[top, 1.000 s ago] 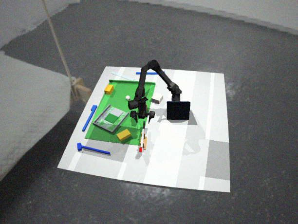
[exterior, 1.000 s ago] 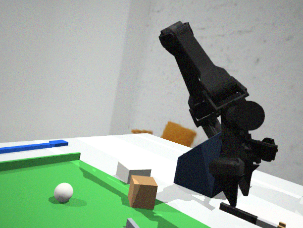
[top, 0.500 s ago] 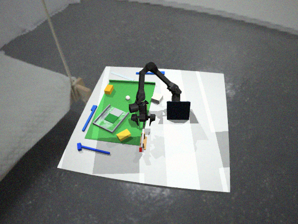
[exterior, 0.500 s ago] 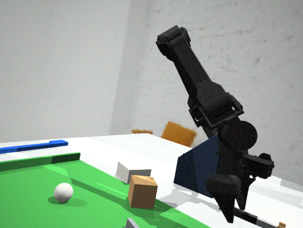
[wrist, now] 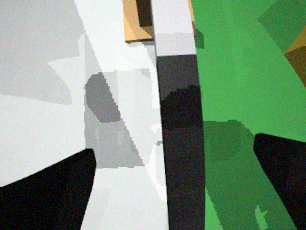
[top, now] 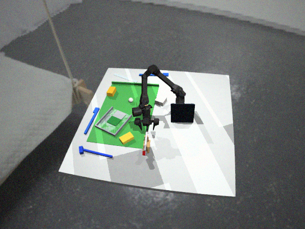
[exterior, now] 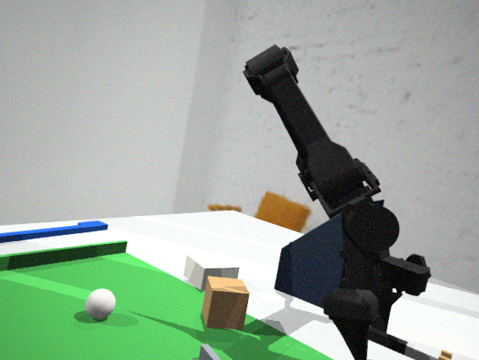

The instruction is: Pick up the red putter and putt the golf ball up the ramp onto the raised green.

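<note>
The red putter (top: 146,142) rests on a wooden stand on the white desk (top: 199,154) at the near right edge of the green mat (top: 124,99), its dark grip pointing toward the arm and its red head at the far end. The end effector (top: 147,124) hangs just above that grip, released and empty, with the shaft running between the two fingers in the wrist view. This looks like the reach-to-grasp step: the next move calls for a short straight descent and closing squarely on the grip, while the golf ball (top: 130,99) waits on the mat beyond the ramp (top: 113,121).
</note>
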`<move>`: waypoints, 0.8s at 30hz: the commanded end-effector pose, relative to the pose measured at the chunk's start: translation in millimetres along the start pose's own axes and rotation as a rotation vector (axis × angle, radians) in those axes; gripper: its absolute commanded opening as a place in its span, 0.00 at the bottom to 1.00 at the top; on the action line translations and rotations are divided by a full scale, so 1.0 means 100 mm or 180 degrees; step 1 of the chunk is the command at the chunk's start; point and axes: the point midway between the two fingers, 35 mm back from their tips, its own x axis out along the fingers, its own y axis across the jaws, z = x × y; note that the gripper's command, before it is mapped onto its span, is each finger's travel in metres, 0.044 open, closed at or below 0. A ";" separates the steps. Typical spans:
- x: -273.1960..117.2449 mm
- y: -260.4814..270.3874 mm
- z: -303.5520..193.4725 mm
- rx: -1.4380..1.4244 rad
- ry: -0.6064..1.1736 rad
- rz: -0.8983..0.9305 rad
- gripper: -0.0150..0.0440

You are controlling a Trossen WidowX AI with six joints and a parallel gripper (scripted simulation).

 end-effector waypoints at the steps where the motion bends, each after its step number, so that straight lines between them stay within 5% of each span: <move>1: 0.06 0.02 -0.02 -0.0017 0.0018 0.0010 1.00; 3: 0.07 0.02 -0.02 -0.0017 0.0018 0.0010 1.00; 18: 0.04 0.01 -0.01 0.0001 0.0003 0.0006 0.33; 24: 0.04 0.01 -0.01 0.0001 0.0003 0.0006 0.26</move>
